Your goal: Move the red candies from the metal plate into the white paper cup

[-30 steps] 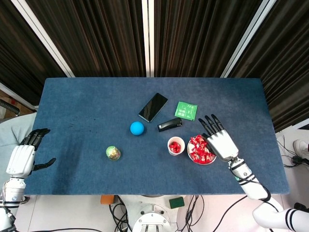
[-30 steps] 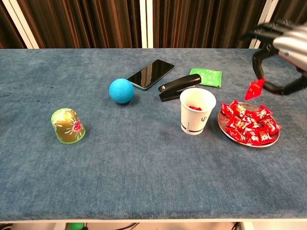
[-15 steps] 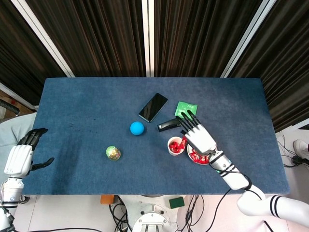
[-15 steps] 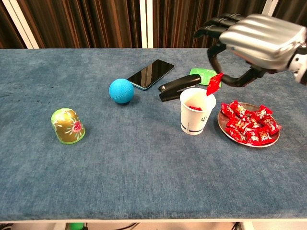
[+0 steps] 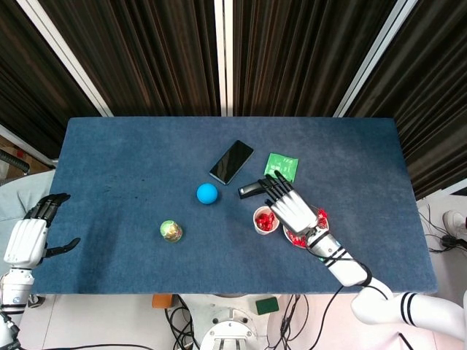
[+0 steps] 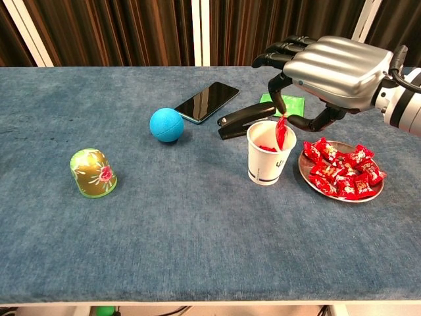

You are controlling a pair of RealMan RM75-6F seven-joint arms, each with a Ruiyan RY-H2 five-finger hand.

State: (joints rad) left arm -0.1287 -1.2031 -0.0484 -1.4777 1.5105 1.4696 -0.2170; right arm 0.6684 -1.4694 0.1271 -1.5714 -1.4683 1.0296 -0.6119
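Observation:
The white paper cup [image 6: 266, 168] stands mid-table with red candy inside; in the head view the cup [image 5: 257, 219] is partly under my right hand. Just to its right the metal plate [image 6: 348, 200] carries a heap of red candies [image 6: 342, 172]. My right hand [image 6: 332, 64] hovers above the cup and pinches one red candy [image 6: 281, 133] between thumb and a finger, its lower end dipping past the cup's rim. From above, the right hand [image 5: 292, 209] covers the cup's right side and part of the plate. My left hand [image 5: 25, 239] hangs empty, fingers apart, off the table's left edge.
Behind the cup lie a black stapler [image 6: 245, 120], a green packet [image 6: 284, 105] and a black phone [image 6: 206, 101]. A blue ball [image 6: 166, 124] sits left of the stapler, and a green-gold dome-shaped object [image 6: 93, 172] stands further left near the front.
My right hand carried the pinched candy leftward from above the plate to over the cup. The left hand barely moved.

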